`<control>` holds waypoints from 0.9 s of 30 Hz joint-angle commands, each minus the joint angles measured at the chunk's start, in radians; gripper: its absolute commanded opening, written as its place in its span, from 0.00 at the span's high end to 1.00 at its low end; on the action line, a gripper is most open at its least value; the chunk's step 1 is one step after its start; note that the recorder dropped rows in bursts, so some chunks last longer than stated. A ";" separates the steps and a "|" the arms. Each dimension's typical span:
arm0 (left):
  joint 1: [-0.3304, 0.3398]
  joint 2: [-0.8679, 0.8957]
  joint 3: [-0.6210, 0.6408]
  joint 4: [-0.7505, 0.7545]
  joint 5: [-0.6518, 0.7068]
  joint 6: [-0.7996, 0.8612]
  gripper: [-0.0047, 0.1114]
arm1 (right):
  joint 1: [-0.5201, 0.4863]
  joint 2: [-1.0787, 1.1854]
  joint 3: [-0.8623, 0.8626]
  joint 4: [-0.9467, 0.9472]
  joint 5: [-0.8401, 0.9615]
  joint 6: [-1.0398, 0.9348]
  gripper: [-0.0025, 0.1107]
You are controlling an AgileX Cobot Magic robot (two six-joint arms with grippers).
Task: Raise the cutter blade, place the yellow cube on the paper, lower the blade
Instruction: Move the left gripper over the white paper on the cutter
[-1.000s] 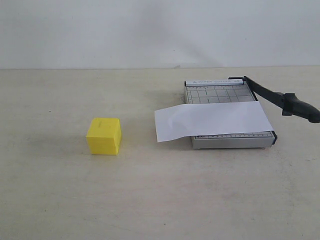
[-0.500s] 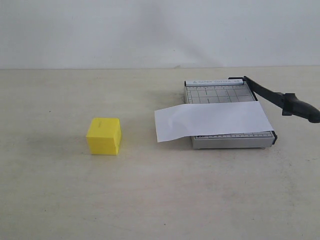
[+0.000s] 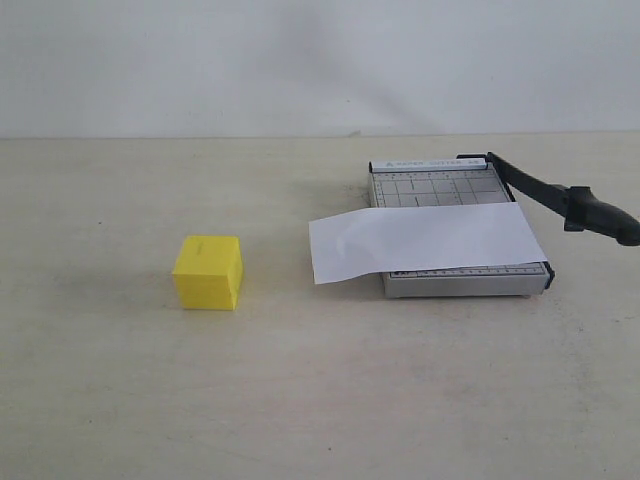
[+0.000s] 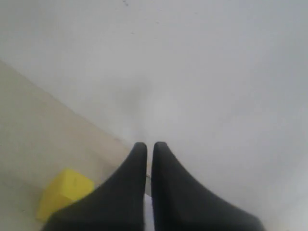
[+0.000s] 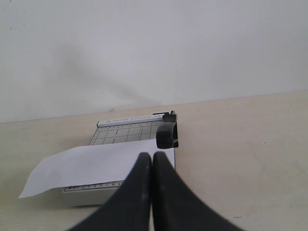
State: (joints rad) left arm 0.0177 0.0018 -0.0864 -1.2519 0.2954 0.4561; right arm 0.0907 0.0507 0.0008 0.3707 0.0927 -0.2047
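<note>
The yellow cube point(image 3: 207, 271) stands on the table at the left, and shows again in the left wrist view point(image 4: 62, 192) beside my left gripper point(image 4: 149, 146), which is shut and empty. At the right lies the grey cutter base point(image 3: 455, 225) with the white paper point(image 3: 425, 240) across it, one end overhanging toward the cube. The cutter blade point(image 3: 560, 197) slopes slightly up from its hinge, handle out past the base. My right gripper point(image 5: 152, 156) is shut and empty, a little short of the blade's handle point(image 5: 166, 134). Neither arm shows in the exterior view.
The beige table point(image 3: 300, 400) runs back to a plain white wall point(image 3: 320, 60). Nothing else stands on it between cube and cutter.
</note>
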 commanded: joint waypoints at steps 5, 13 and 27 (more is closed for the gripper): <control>0.002 0.161 -0.035 -0.492 0.184 0.669 0.92 | 0.088 -0.006 -0.001 -0.007 -0.006 -0.001 0.98; 0.002 0.670 -0.297 -0.492 0.356 1.087 0.92 | 0.088 -0.006 -0.001 -0.007 -0.006 -0.001 0.98; -0.273 1.211 -0.638 -0.492 0.169 1.437 0.92 | 0.088 -0.006 -0.001 -0.007 -0.006 -0.001 0.98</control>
State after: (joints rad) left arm -0.2475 1.2091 -0.7001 -1.7385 0.4915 1.8855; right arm 0.1788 0.0470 0.0008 0.3707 0.0927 -0.2047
